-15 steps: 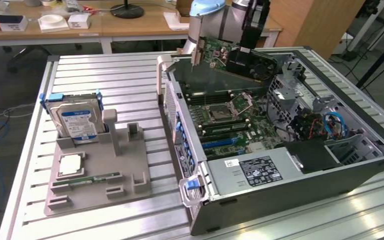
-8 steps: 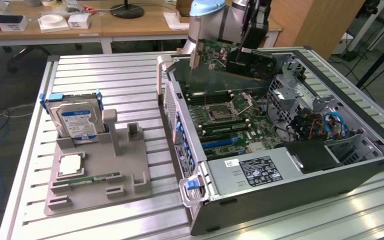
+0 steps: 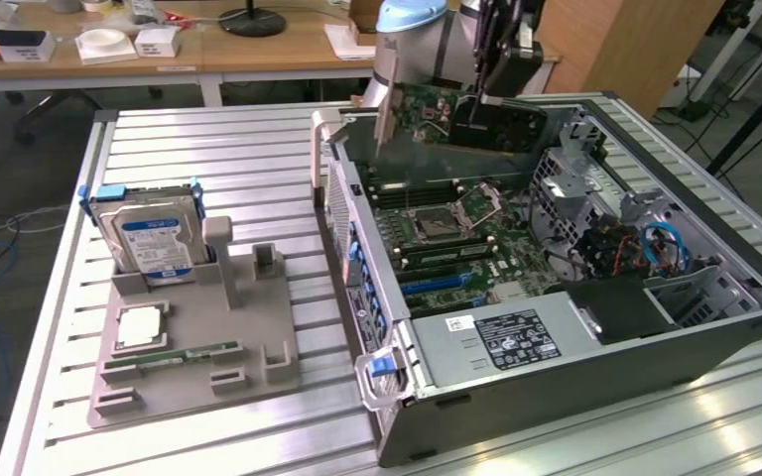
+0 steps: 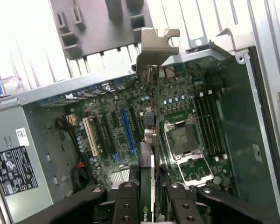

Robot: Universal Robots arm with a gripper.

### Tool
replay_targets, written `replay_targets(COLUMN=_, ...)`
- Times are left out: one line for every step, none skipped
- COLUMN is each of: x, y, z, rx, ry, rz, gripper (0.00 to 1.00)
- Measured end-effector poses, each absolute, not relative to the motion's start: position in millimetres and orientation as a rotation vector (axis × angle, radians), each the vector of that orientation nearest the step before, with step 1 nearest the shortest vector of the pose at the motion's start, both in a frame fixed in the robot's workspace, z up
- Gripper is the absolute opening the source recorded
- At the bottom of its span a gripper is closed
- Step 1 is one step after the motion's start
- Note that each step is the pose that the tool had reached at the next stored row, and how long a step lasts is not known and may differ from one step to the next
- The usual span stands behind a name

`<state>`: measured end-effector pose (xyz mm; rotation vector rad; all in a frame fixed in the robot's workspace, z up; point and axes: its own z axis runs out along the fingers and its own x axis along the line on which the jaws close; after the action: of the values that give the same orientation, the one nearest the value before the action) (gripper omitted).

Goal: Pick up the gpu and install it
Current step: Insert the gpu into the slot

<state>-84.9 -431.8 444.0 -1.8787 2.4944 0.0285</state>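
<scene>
I see gripper [image 3: 495, 99] clamped on graphics card [image 3: 450, 119], card held edge-down above open computer case [image 3: 567, 412], over motherboard [image 3: 487, 238]. Pickup done. Card not seated in slot yet.

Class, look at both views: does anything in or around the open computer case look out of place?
Yes. The gpu is out of place: it hangs above the motherboard, clamped in the gripper, seated in no slot.
</scene>
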Motion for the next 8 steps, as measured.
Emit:
replay_targets(x=-84.9, y=-431.8, z=443.9, rx=-1.901, ry=2.478, rz=0.029, gripper=0.26)
replay_targets(x=-84.9, y=-431.8, z=443.9, rx=-1.923, ry=2.46, rz=0.029, gripper=0.26)
replay_targets(x=-84.9, y=-431.8, z=443.9, rx=-1.946, ry=2.443, rz=0.029, gripper=0.26)
replay_targets(x=-84.9, y=-431.8, z=443.9, rx=-1.968, ry=2.426, rz=0.03, gripper=0.26)
replay_targets(x=-84.9, y=-431.8, z=443.9, rx=-1.99, ry=2.408, rz=0.03, gripper=0.26)
replay_targets(x=-84.9, y=-431.8, z=443.9, rx=-2.013, ry=2.389, rz=0.03, gripper=0.26)
replay_targets(x=-84.9, y=-431.8, z=443.9, rx=-2.034, ry=2.371, rz=0.03, gripper=0.26)
replay_targets(x=-84.9, y=-431.8, z=443.9, rx=-2.055, ry=2.353, rz=0.031, gripper=0.26)
